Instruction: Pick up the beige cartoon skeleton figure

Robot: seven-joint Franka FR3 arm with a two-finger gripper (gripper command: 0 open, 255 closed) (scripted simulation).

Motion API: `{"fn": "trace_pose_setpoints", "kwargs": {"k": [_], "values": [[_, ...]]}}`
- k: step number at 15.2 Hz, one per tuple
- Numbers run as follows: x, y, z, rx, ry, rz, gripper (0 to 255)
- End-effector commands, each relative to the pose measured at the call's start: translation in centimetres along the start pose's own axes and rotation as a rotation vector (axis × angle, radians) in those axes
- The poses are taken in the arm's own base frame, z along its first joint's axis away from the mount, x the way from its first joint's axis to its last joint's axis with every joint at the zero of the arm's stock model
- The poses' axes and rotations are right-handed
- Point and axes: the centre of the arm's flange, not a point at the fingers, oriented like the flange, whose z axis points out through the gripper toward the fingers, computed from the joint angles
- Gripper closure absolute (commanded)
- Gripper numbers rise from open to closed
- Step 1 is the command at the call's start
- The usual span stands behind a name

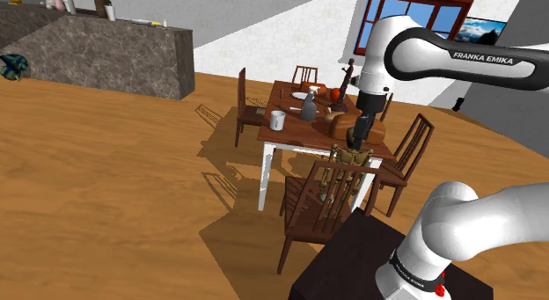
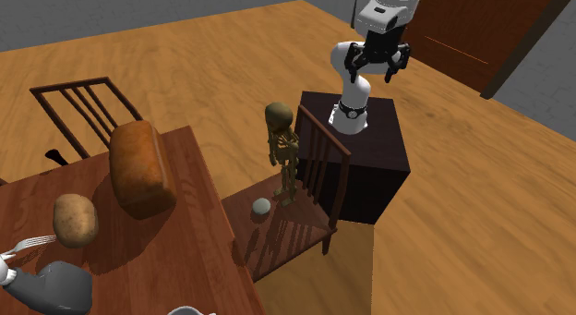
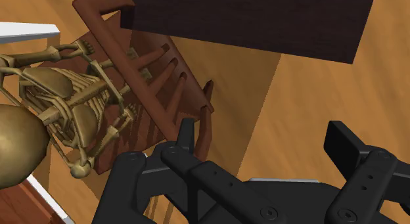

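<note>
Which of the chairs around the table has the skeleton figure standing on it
The chair nearest the robot's dark stand: the skeleton figure stands upright on its seat, beside a small grey ball.

Shoulder view looks past the stand [image 1: 345,261] to the table [image 1: 297,138]; second exterior faces back; wrist hangs close above the chair [image 3: 164,91].

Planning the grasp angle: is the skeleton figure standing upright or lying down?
Upright: the skeleton figure stands on its feet on the chair seat.
</note>
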Motion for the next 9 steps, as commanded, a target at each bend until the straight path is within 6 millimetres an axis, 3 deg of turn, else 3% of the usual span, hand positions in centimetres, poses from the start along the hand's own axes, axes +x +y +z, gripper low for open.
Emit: {"fn": "trace_pose_setpoints", "kwargs": {"k": [1, 9], "values": [[0.0, 0.0, 0.0, 0.000, 0.000, 0.000, 0], [-1.5, 10.2, 4.1, 0.034, 0.039, -0.113, 0]]}}
